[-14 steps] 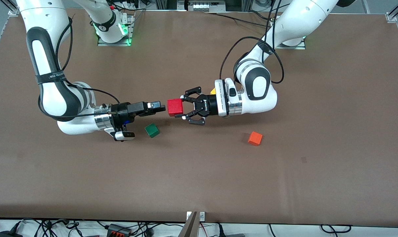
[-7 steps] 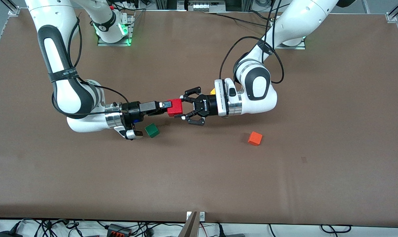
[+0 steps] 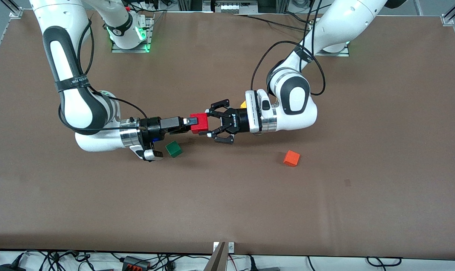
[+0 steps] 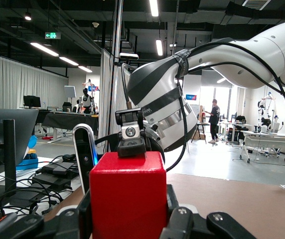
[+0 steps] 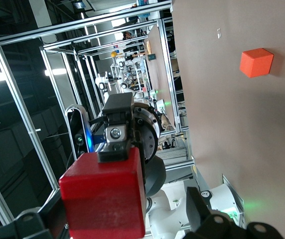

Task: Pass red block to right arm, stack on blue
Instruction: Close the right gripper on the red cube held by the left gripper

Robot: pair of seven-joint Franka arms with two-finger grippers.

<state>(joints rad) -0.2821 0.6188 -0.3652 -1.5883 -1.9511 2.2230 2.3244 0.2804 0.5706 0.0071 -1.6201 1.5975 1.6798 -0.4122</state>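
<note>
- Over the middle of the table (image 3: 250,210), both my pincers meet tip to tip, up in the air.
- My left gripper (image 3: 208,123) is closed on the red block (image 3: 199,123), one finger on each of two sides.
- My right gripper (image 3: 193,122) comes in level from the right arm's end and touches the block's free side. It does not grip the block yet.
- My left wrist view shows the red block (image 4: 127,194) filling the low middle, its top edge flat and its corners sharp.
- The blue block (image 3: 156,139) sits on the table under my right gripper's body. Only a small bit of it peeks out.
- A green cube (image 3: 173,149) lies just beside the blue block, a little nearer to the front camera, turned at a slant.
- An orange cube (image 3: 291,158) lies by itself toward the left arm's end, well apart from the others and nearer to the front camera than my left wrist.
- A yellow cube (image 3: 244,104) shows just one corner past my left wrist.
- Between the cubes and the table's front edge, the brown top is wide and bare.
- Both ends of the table have lots of open room too, out to their edges.
</note>
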